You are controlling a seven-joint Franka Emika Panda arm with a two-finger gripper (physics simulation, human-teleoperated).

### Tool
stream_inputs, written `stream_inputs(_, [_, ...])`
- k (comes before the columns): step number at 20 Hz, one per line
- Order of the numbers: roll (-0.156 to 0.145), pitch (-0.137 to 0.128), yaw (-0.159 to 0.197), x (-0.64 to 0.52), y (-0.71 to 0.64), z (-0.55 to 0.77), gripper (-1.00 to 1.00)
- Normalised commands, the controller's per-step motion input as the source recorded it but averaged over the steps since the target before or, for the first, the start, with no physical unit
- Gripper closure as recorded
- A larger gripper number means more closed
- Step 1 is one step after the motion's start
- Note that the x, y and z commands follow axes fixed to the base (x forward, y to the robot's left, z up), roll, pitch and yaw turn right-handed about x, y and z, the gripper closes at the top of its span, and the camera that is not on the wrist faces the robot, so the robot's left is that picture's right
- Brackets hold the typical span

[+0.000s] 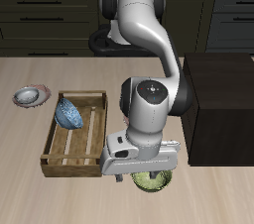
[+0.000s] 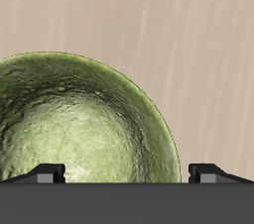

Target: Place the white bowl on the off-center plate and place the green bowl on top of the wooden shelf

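So my gripper [image 1: 146,171] hangs right over the green bowl [image 2: 84,124] near the table's front edge, fingers spread wide, one fingertip [image 2: 48,173] above the bowl's mottled inside and the other past its rim. The table [image 1: 40,193] is pale streaky wood. The wooden shelf [image 1: 220,109] sits beside me, a slatted crate [image 1: 75,135] holds a blue-patterned bowl [image 1: 69,114], and dark cabinet drawers [image 1: 50,10] run along the back.

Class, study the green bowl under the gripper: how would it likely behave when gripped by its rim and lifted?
The green bowl looks rigid, so it should hold its shape. Its curved, glossy-looking wall may slip between narrow fingers. Gripped at one rim point, it would probably tilt.
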Motion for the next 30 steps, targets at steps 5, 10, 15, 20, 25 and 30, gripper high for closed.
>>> stream_inputs(5, [-0.002,-0.003,-0.029,-0.06,-0.18,-0.01,1.0])
stream_inputs(10, [0.001,-0.006,-0.024,-0.06,-0.12,0.06,1.0])
stream_inputs(15, [0.012,-0.034,-0.034,-0.1,-0.08,0.26,1.0])
stream_inputs(20, [0.005,-0.048,-0.019,-0.12,-0.02,0.36,1.0])
stream_inputs(25, [0.001,-0.056,-0.02,-0.16,-0.05,0.39,1.0])
stream_inputs(30, [0.013,-0.034,-0.044,-0.23,-0.05,0.4,1.0])
